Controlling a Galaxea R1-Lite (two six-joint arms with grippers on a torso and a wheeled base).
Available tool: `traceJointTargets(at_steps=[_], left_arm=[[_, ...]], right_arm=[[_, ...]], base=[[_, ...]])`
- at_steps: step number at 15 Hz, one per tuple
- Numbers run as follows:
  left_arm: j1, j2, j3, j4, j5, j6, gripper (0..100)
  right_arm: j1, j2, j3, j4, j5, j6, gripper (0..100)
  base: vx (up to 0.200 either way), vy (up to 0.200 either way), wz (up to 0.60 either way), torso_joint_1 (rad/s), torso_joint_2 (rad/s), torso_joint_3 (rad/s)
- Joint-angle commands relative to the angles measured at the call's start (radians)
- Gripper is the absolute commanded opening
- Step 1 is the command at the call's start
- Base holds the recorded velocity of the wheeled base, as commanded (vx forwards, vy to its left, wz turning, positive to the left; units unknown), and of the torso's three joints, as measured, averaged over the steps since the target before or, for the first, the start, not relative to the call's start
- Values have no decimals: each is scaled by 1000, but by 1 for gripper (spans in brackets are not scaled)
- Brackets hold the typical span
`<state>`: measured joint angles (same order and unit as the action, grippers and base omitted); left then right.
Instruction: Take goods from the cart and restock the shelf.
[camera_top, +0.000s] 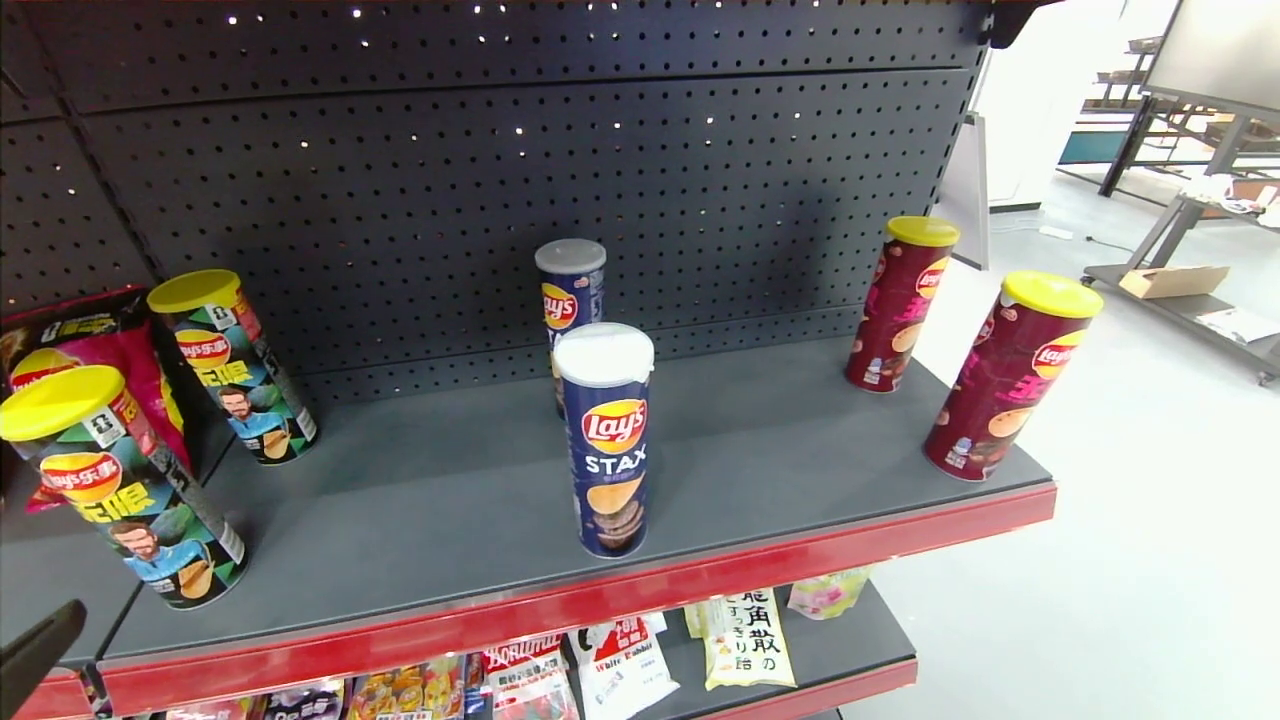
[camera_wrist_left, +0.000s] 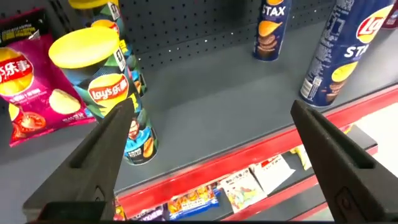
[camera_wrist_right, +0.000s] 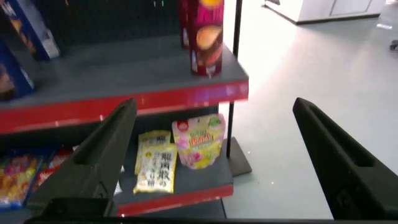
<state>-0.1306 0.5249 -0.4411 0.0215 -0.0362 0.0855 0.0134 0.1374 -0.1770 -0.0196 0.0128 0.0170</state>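
Navy chip can (camera_top: 612, 470), white lid (camera_top: 603, 353), upright

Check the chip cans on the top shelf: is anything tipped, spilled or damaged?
Nothing stands out. The two blue cans, two maroon cans and two patterned cans all stand upright, lids on; no spill.

Head overlooks the shelf (camera_top: 420, 500); 2 wrist cameras face it, seemingly lower.

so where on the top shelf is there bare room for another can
Widest bare patch: shelf between front blue can and maroon cans. Another between it and teal cans. Crowded at left end by pink bag.
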Motion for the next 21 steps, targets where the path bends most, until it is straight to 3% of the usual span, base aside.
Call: traceJointTargets(at_steps=[1, 6, 11, 18, 21], left_arm=[[0, 15, -2, -2, -2, 2, 100], [0, 7, 4, 0, -5, 2, 100], [-1, -5, 21, -2, -7, 2, 100], [-3, -68, 58, 3, -18, 3, 100], [-1, -167, 128, 12, -7, 3, 100]], right_arm=[[57, 367, -254, -8, 3, -20, 100], [51, 327, -85, -5, -8, -101, 100], [53, 490, -168, -8, -8, -213, 100], [56, 516, -151, -13, 3, -227, 100], [57, 570, -182, -14, 79, -232, 100]], base=[[0, 0, 0, 0, 0, 0], [-120, 0, 0, 5, 2, 2], [0, 0, 0, 0, 0, 0], [0, 0, 514, 8, 5, 0], [0, 0, 0, 0, 0, 0]])
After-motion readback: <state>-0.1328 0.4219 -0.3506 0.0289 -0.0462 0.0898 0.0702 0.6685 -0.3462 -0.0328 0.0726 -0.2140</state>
